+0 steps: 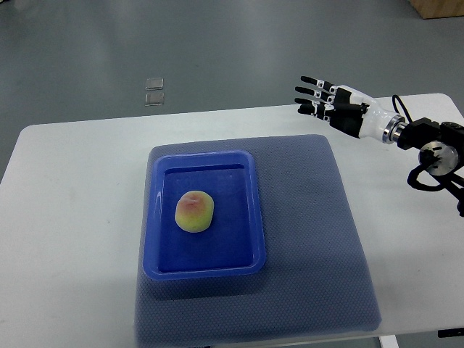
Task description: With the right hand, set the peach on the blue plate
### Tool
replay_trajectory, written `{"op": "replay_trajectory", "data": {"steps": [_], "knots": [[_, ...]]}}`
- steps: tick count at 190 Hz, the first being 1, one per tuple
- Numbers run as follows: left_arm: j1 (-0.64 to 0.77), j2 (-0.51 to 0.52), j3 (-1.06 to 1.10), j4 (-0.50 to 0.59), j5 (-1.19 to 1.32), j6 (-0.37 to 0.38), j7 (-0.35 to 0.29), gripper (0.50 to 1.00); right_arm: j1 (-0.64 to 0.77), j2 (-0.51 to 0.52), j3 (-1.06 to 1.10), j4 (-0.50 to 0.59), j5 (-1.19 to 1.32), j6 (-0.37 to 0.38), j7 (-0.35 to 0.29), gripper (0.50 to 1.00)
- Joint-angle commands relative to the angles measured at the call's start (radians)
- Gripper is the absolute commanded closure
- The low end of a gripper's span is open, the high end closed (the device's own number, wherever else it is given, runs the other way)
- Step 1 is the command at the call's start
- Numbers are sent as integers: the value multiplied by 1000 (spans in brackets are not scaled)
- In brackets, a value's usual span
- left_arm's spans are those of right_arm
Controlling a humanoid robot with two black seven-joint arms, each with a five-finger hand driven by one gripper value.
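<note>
A yellow-green peach [194,212] with a pink blush lies inside the blue rectangular plate [250,217], a little left of its middle. My right hand [319,100] hovers above the table's far right part, well away from the plate. Its black and white fingers [310,90] stretch out flat toward the left and hold nothing. The right arm comes in from the picture's right edge. No left arm shows.
The plate rests on a dark blue mesh mat [319,246] spread over the white table [65,217]. Two small clear squares [154,90] lie on the grey floor beyond the table. A brown box corner [438,7] shows at top right.
</note>
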Motion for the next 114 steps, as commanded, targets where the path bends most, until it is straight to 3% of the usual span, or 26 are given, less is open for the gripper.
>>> {"op": "replay_trajectory", "data": {"steps": [1,114], "knots": [[0,0,0,0,0,0,0,500,0,-8,-3,7,4,-7,-2,568],[0,0,0,0,0,0,0,500,-29,4,2,-7,9,-15,-2,568]]}}
